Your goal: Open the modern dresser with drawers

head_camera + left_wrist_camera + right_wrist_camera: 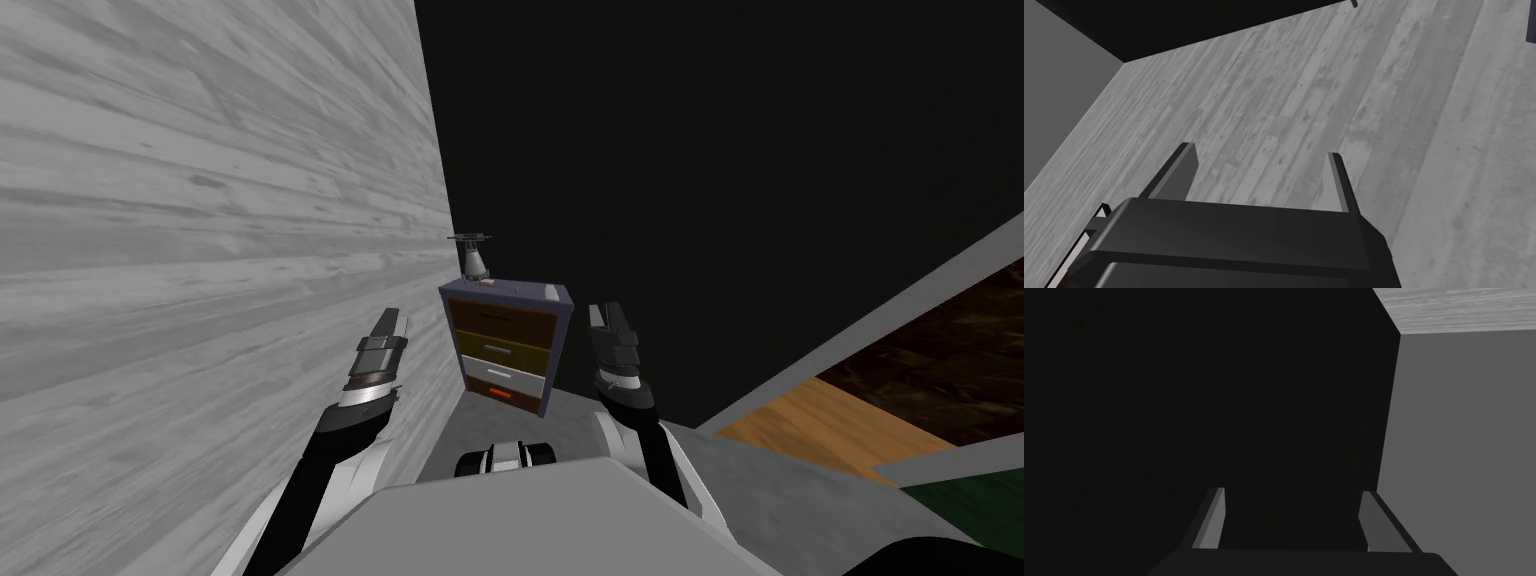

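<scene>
- The dresser point(505, 345) stands ahead by the grey wall point(200, 250), with all four drawers shut.
- A small grey thing point(472, 260), maybe a lamp, sits on top.
- The left jaws and right jaws are spread wide, empty, on either side of it and not touching it.

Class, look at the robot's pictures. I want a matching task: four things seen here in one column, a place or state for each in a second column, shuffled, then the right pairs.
Column one
1. blue-grey dresser with four coloured drawers
2. small grey stand-like object
3. left gripper
4. right gripper

Column two
A. open, facing a black area
B. on the dresser's top
C. open, facing the grey planked wall
D. beside the planked wall, ahead of both grippers

Pairs: 1-D, 2-B, 3-C, 4-A
</scene>
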`<state>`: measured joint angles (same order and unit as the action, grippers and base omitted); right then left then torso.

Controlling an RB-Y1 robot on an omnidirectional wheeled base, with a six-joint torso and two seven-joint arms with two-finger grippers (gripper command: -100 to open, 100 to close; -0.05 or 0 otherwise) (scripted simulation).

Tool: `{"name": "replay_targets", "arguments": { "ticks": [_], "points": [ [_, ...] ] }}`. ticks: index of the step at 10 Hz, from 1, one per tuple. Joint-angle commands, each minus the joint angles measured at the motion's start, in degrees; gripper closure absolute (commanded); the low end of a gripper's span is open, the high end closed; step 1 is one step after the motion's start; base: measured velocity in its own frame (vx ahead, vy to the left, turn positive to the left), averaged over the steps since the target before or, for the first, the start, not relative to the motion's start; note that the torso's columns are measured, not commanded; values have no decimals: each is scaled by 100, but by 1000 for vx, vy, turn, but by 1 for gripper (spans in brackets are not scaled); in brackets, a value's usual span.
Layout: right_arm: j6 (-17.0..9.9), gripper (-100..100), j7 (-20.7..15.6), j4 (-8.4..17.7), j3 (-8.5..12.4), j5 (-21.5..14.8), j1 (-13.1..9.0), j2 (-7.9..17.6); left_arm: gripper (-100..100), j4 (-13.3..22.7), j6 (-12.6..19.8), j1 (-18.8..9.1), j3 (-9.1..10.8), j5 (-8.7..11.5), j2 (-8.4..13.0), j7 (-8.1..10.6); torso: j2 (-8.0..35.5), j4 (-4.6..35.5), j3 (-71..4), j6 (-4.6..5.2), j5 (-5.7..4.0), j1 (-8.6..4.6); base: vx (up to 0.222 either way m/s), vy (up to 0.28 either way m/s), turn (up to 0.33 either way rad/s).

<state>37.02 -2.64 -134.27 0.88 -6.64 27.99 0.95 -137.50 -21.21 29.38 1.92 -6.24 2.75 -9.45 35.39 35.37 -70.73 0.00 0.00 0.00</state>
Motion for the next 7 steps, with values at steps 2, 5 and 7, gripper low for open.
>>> {"name": "replay_targets", "arguments": {
  "ticks": [2,5,7],
  "points": [
    [0,0,0,2,0,0,0,0,-100,-46,251,46,-38,-30,304,34,612,611,-1243,1,-1,-3,31,-14,-67],
    [0,0,0,3,0,0,1,0,-100,-114,635,116,-95,-75,494,86,681,687,-1388,0,0,-1,58,-23,-81],
    [0,0,0,3,0,0,1,0,-100,-147,848,154,-127,-100,570,116,690,691,-1384,0,-1,-2,57,-27,-75]
  ]
}}
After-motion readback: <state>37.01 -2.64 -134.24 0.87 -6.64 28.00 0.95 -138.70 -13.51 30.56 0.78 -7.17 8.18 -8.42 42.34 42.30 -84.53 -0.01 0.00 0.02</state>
